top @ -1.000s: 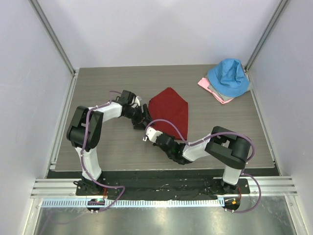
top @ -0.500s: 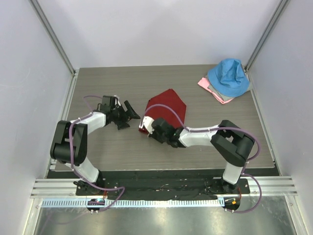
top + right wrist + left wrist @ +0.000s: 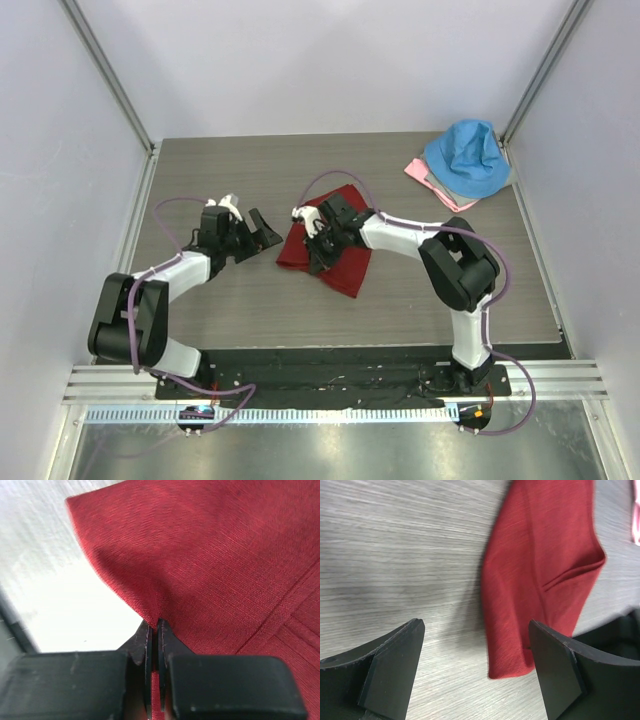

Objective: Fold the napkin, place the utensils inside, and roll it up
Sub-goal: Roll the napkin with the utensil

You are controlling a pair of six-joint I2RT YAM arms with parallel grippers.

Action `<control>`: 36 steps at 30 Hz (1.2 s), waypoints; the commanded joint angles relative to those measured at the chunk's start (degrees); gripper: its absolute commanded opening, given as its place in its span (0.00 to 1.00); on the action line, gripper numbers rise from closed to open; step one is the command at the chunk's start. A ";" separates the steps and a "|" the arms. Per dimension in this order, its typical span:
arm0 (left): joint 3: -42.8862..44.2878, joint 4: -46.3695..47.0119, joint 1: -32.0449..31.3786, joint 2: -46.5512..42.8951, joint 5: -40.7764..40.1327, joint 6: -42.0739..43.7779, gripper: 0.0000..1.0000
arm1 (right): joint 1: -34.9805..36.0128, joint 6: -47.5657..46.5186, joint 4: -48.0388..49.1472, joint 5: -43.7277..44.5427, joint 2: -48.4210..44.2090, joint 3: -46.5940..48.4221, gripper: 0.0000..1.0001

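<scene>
Grey wood-grain table [image 3: 200, 170] fills the booth; left gripper [image 3: 262, 236] sits low just beside the dark red napkin [image 3: 345, 272], claw spread wide, holding nothing, probably kept clear so the fold has room; napkin lies mid-table, partly folded; right gripper [image 3: 154, 626] pressed together, pinching a raised ridge of the cloth, likely to carry the fold over; no fork visible; blue cloth [image 3: 465, 160] atop pink cloth [image 3: 425, 178] at far right corner; plain white walls [image 3: 330, 60] around.

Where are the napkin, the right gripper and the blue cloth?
napkin [image 3: 348, 275], top view, its near folded part.
right gripper [image 3: 154, 626], right wrist view, between the fingertips pinching the napkin.
blue cloth [image 3: 465, 158], top view, its middle.
</scene>
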 commanded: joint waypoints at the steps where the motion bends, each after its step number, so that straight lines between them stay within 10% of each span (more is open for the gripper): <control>1: -2.48 8.32 -0.44 -4.37 0.48 2.13 0.90 | -3.08 6.29 -5.91 -12.76 2.59 4.18 0.01; 10: -4.06 6.84 -5.89 -6.39 -0.04 7.66 0.91 | -9.32 13.78 -8.28 -25.85 9.54 8.67 0.01; 36: -3.81 12.90 -10.20 -0.69 3.38 11.09 0.83 | -13.11 17.22 -8.02 -27.10 17.19 11.66 0.01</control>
